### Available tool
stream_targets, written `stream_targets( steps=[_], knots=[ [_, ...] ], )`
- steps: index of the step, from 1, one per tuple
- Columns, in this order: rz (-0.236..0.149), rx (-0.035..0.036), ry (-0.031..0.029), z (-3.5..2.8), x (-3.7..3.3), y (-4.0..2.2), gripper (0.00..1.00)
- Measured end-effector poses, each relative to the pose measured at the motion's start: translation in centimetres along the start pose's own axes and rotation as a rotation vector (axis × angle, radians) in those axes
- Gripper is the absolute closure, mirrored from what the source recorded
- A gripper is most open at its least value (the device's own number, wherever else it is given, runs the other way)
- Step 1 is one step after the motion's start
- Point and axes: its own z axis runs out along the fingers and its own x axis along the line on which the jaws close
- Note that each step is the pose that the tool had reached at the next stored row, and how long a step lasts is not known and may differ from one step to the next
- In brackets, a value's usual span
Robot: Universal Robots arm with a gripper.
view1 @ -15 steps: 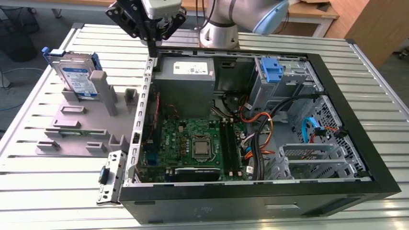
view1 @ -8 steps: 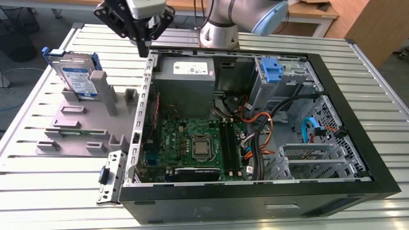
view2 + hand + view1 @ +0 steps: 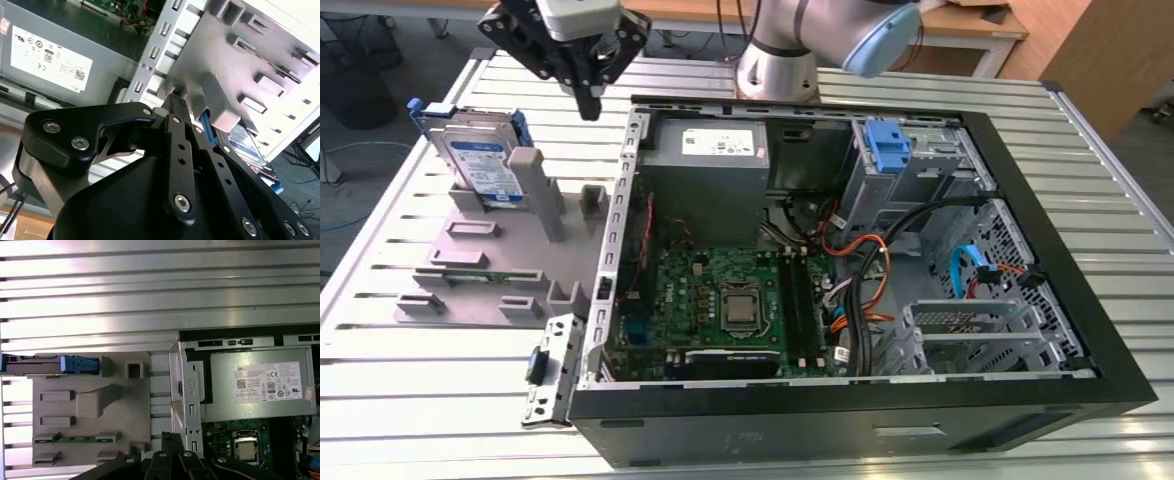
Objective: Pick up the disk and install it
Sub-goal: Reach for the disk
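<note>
- Landmark: open computer case (image 3: 1067,300), lying on a slatted metal table (image 3: 414,400) with its interior facing up.
- Just outside the case's far corner on the exterior view's left: gripper (image 3: 591,103), raised above the table and touching nothing, fingers drawn together with nothing between them.
- Farther out from the case on that same side: disk (image 3: 474,165), standing on edge in a grey holder (image 3: 494,265), with a blue bracket (image 3: 80,365) around it; well apart from the gripper.
- Between disk and case: upright grey post (image 3: 540,195) of the holder, just beside the disk, with shorter blocks nearer the case wall.
- Holder plate close against the case wall on the exterior view's left; only a thin strip of table between them.
- By the case's near corner on that side: loose metal strip (image 3: 547,375) lying on the table.
- Inside the case along the far wall: grey power supply (image 3: 707,150), then a blue latch (image 3: 887,150) on the drive cage.
- On the case floor: green motherboard (image 3: 720,300); beside it, toward the cage, a tangle of cables (image 3: 867,265).
- Behind the case's far wall: arm base (image 3: 781,65).
- Open air above the case and above the disk's top edge.
</note>
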Motion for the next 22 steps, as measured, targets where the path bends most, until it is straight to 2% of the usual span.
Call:
stream_targets(
  steps=[13, 22],
  knots=[
    [0.004, 0.0000, -0.0002, 0.16, 4.87, -0.39, 0.89],
    [0.008, 0.0003, -0.0002, 0.32, 7.99, -0.62, 0.89]
  ],
)
